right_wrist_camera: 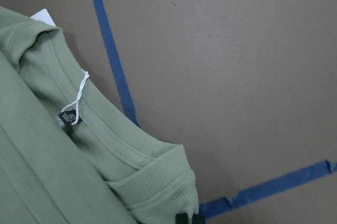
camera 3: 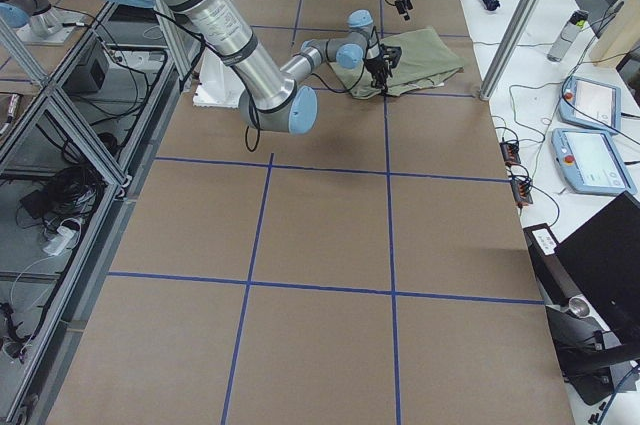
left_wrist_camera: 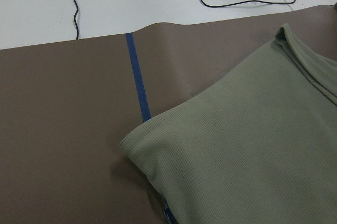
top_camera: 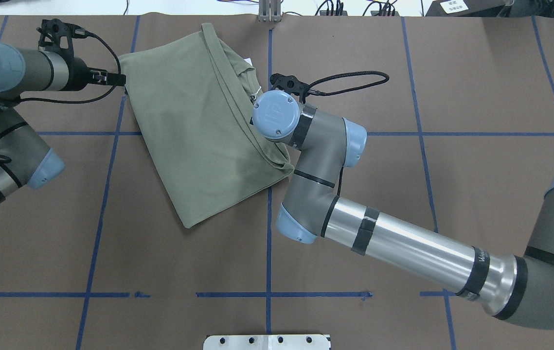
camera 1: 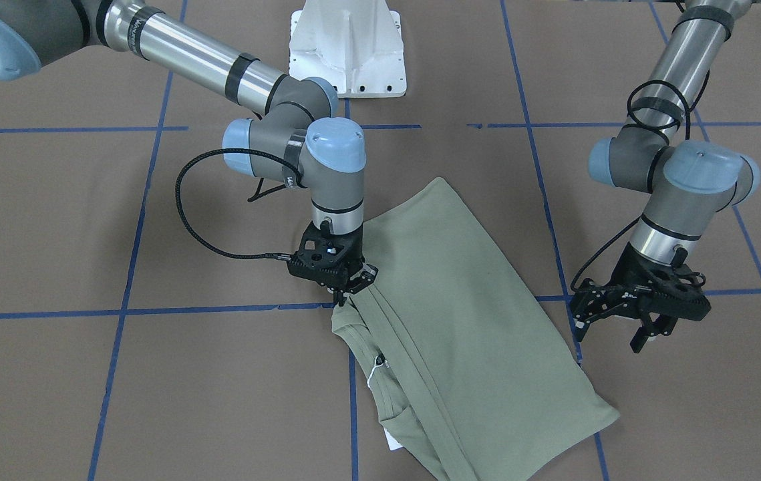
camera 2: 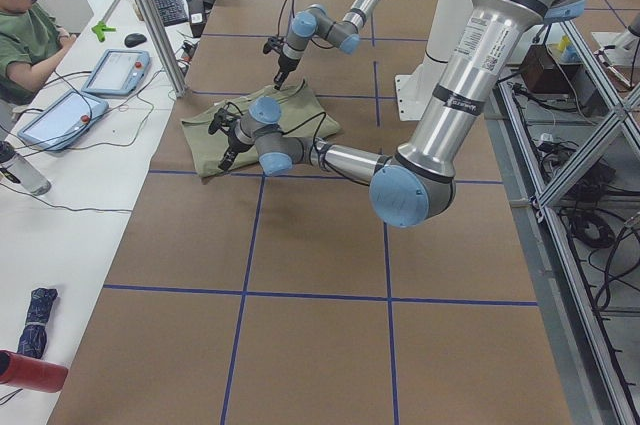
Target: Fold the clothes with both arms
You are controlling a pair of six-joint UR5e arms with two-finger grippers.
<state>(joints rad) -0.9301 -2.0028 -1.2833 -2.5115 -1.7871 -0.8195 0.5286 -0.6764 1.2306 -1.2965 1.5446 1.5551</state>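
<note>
The sage-green shirt (camera 1: 460,300) lies folded lengthwise on the brown table, with its collar along one long side. My right gripper (camera 1: 348,288) is shut on a fold of fabric by the collar. Its wrist view shows the ribbed collar (right_wrist_camera: 121,145), the neck label (right_wrist_camera: 67,119) and the white tag string (right_wrist_camera: 80,93). In the overhead view the wrist (top_camera: 277,114) hides this gripper. My left gripper (camera 1: 621,331) is open and empty, just off the shirt's side edge near its far corner (left_wrist_camera: 131,142). It also shows in the overhead view (top_camera: 114,78).
The white pedestal base (camera 1: 347,53) stands at the robot's side of the table. Blue tape lines (top_camera: 268,243) grid the brown surface. In the exterior left view an operator (camera 2: 25,25) sits at a side table with control tablets (camera 2: 115,70).
</note>
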